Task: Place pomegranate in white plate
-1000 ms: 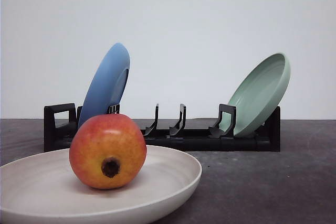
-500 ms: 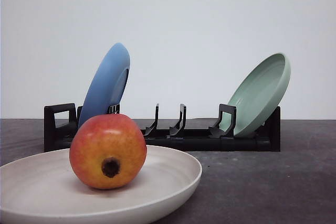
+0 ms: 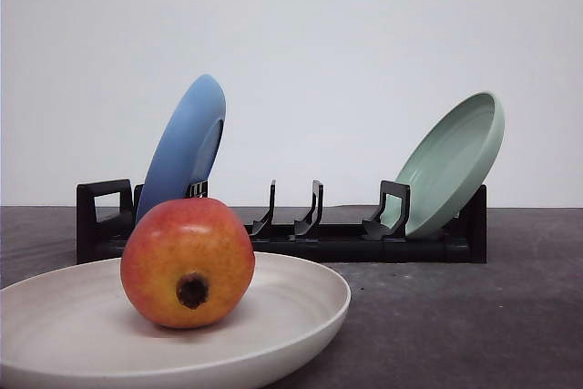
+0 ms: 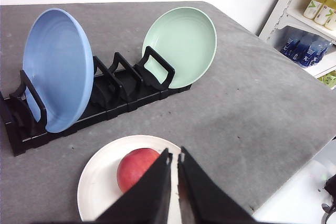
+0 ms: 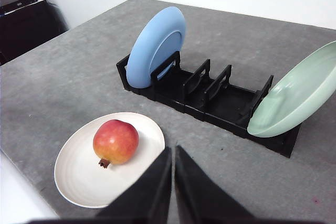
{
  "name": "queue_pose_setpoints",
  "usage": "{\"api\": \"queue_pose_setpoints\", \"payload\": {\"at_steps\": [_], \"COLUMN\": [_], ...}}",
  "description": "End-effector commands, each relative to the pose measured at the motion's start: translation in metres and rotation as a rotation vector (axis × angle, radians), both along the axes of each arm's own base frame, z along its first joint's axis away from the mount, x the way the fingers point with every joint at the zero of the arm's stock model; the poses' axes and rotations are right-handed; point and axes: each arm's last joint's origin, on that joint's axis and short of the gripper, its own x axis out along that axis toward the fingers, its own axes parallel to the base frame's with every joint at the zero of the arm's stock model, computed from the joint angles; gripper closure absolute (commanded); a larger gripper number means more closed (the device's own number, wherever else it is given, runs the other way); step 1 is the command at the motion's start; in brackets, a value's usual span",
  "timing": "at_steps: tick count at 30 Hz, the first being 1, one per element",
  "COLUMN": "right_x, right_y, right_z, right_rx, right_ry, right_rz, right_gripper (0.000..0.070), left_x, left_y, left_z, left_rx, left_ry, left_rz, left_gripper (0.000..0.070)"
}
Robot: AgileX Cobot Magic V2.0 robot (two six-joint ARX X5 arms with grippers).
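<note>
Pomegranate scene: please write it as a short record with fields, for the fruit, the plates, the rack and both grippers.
pomegranate: lies in the white plate, calyx toward the front camera
blue plate: leans in the left end of the rack
green plate: leans at the right end of the rack
rack middle slots: hold nothing
left gripper: shut, holds nothing, raised, not over the white plate
right gripper: shut, holds nothing
task: looks done
</note>
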Motion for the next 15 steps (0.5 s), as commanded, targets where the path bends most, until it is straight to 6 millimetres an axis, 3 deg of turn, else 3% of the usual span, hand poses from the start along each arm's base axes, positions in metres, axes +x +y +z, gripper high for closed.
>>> {"api": "queue_pose_setpoints", "payload": {"at_steps": [1,8,15], "right_x": [-0.001,-0.001,-0.001], "right_y": [-0.001,-0.001,-0.001], "right_z": [0.004,0.004,0.004], "right_rx": [0.015,0.015,0.015], "right_ry": [-0.014,-0.014,-0.014], "right_rz": [0.01,0.009,0.009], "right_gripper": [0.0698,0.0698,0.0698], "left_x": [-0.001,0.0,0.012], "left_y": [-0.001,0.006,0.016], "left_z": [0.002,0.001,-0.005], "left_rx": [-0.003,-0.021,0.06], "left_ry": [-0.011,-0.015,-0.095], "left_rz": [-0.012,0.028,0.279], "left_gripper": [0.07,0.07,0.07]}}
